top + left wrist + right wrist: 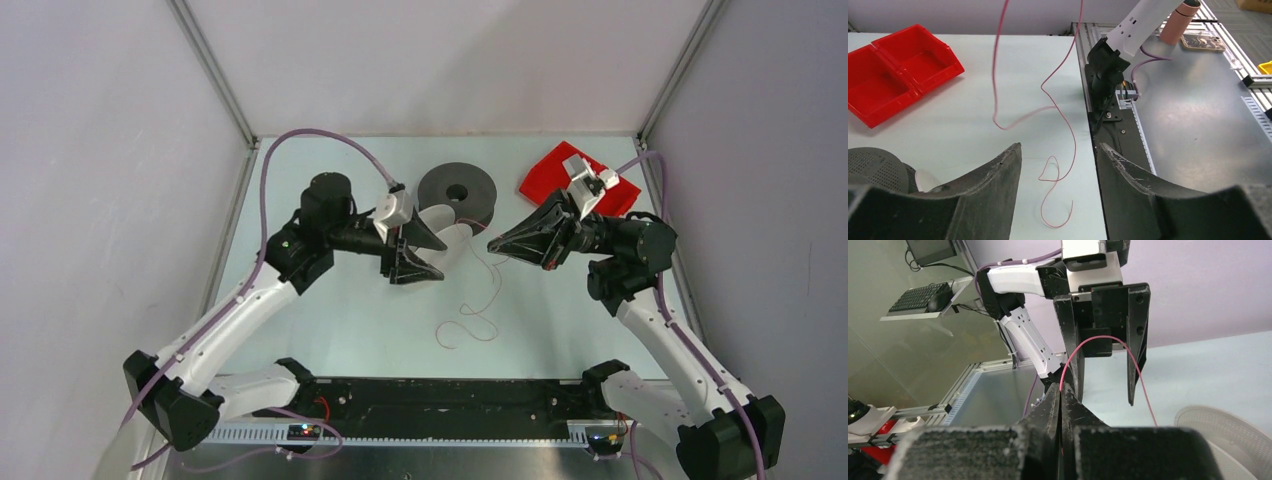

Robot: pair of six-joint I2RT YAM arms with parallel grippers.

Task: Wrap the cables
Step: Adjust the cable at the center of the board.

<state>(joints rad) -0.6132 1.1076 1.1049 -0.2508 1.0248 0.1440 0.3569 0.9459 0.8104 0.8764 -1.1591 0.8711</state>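
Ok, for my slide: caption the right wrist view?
Right gripper pinches a pink cable arcing past the open left gripper.

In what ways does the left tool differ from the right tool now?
The left black two-finger tool stands open, holding nothing; the right black two-finger tool is shut on the thin pink filament strand. The left one points rightward, the right one leftward. Both taper to a point.

The pale worktop carries a dark grey spool at twelve o'clock, red bins at two o'clock, and a thin cable looping at centre.
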